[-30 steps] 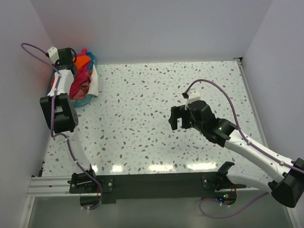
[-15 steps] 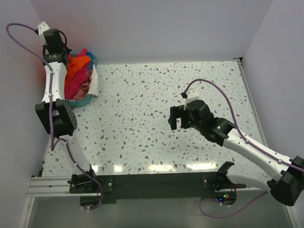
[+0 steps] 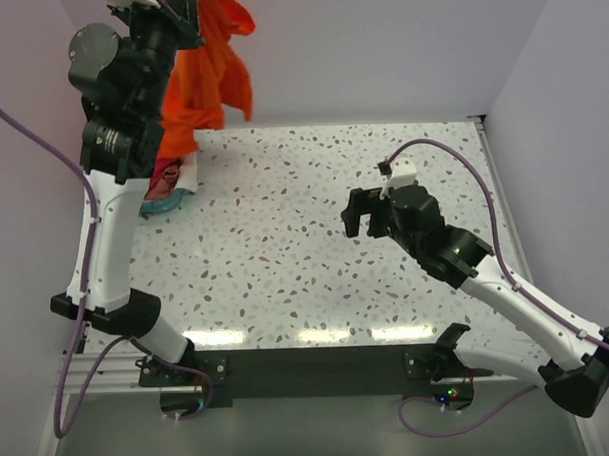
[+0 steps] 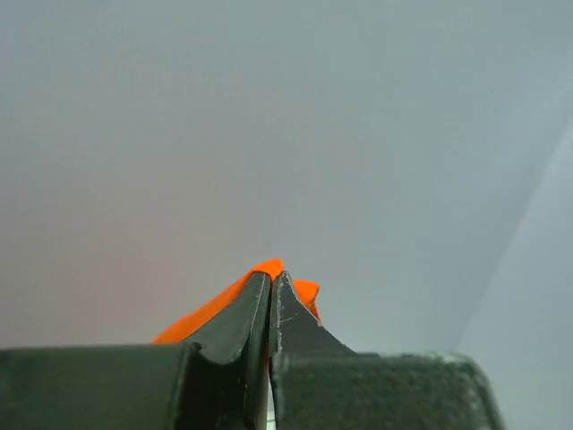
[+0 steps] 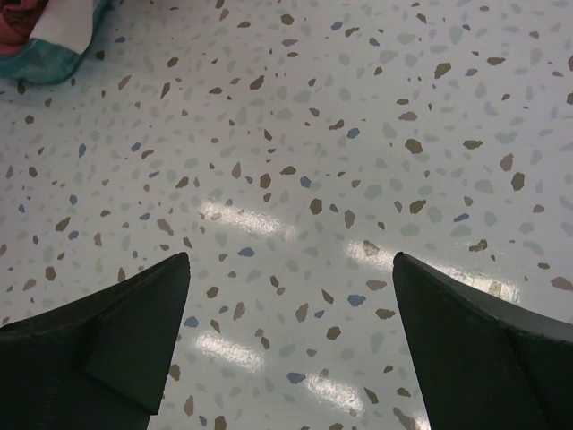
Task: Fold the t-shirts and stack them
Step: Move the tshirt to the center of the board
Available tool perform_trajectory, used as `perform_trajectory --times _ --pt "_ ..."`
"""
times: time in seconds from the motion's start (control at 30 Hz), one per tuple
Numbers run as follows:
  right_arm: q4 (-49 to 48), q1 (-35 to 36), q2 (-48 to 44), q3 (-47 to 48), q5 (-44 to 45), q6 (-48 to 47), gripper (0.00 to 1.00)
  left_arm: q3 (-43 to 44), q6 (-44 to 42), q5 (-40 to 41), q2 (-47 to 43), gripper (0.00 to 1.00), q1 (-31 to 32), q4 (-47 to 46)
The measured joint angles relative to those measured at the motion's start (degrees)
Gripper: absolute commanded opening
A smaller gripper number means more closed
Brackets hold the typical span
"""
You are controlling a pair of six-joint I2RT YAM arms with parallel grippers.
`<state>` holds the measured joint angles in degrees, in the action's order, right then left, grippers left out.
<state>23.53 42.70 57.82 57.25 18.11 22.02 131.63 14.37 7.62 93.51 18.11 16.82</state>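
My left gripper (image 3: 189, 6) is raised high at the top left and is shut on the bright orange t-shirt (image 3: 209, 76), which hangs down from it above the table's back left corner. In the left wrist view the jaws are pressed together with orange cloth (image 4: 273, 268) showing at their tips (image 4: 271, 279). A magenta-pink shirt (image 3: 165, 176) and white cloth (image 3: 189, 170) lie in the teal basket (image 3: 161, 203) below. My right gripper (image 3: 368, 218) is open and empty over the middle right of the table; the right wrist view (image 5: 291, 269) shows bare tabletop between its fingers.
The speckled table (image 3: 316, 258) is walled at the back and both sides. The teal basket sits in its back left corner; its edge shows in the right wrist view (image 5: 45, 58).
My left arm has swung up and lifted the orange t-shirt out of the basket, high above it. My right gripper has risen slightly.
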Motion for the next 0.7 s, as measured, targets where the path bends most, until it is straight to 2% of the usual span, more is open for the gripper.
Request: perform_trajectory --times 0.13,0.23,0.3,0.43,0.53,0.57,0.6,0.67,0.7 --pt "0.9 0.0 -1.5 1.0 2.2 0.0 0.99 0.7 -2.0 -1.0 -4.1 0.00 6.5 -1.8" --pt "1.5 0.0 -2.0 1.5 3.9 0.0 0.99 -1.1 -1.9 -1.4 -5.9 0.00 8.0 -2.9" --pt "1.9 0.0 -1.9 1.7 5.2 0.1 0.99 -6.2 -1.2 -1.3 -7.8 0.00 7.9 -4.2" --pt "2.9 0.0 -0.7 1.7 8.3 0.7 0.99 -21.8 3.5 -1.4 -10.6 0.01 7.9 -7.5" --pt "3.8 -0.3 1.8 1.7 10.5 1.4 0.99 -32.5 8.8 -1.4 -7.4 0.02 7.8 -8.5" --pt "4.2 -0.4 2.8 1.6 10.9 1.7 0.99 -34.4 10.5 -1.5 -4.8 0.07 7.5 -8.2" --pt "4.6 -0.7 3.8 1.6 11.1 2.1 0.99 -35.7 12.0 -2.1 -1.6 0.33 6.9 -7.8" --pt "5.4 -1.2 5.7 1.2 11.3 2.9 0.99 -37.4 14.8 -4.7 5.2 0.51 4.8 -6.4" --pt "5.7 -1.4 6.4 0.8 11.3 3.5 0.99 -38.6 16.3 -6.1 8.0 0.63 3.4 -6.1"
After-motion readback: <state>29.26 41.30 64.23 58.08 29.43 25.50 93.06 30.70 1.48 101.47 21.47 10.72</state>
